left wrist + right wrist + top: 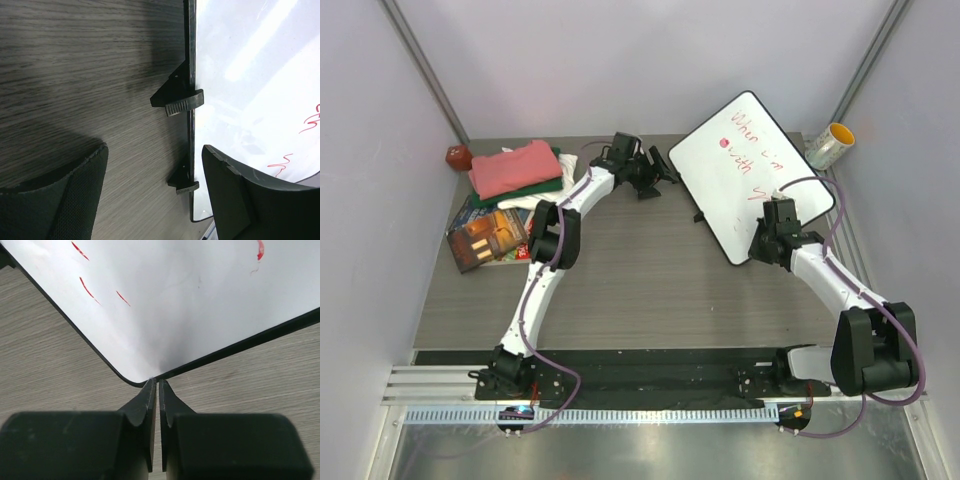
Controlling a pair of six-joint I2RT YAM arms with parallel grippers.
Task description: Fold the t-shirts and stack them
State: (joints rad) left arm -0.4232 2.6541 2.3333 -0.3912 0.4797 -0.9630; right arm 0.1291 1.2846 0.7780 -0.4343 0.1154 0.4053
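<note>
Right pincer (pixel 158 381): pressed almost together, with only a thin slit between the fingers. Tips touching the near rounded corner of the board (pixel 745 160). Cannot tell whether the edge is nipped.

Right arm: elbow bent over the near right of the table (pixel 640 290). Forearm reaching up and left to the board's near corner.

Left pincer (pixel 154 150): spread wide, holding nothing. Hovering over bare table just beside the board's left edge, near two black clips (pixel 182 102) on that edge.

Left arm: rising from the base to a raised elbow at mid-left. Forearm stretched far and right toward the board.

Board: white with red writing, lying aslant at far centre-right.

Shirts: folded and stacked at the far left corner, well apart from both pincers.
- Pink shirt (pixel 515 168) on top.
- Green shirt (pixel 538 188) beneath it.
- Cream shirt (pixel 523 203) lowest, showing at the near edge.

Books (pixel 490 235): just beside the stack on its near side, partly under it.

Roll (pixel 830 145): yellow-rimmed, at the far right corner.
</note>
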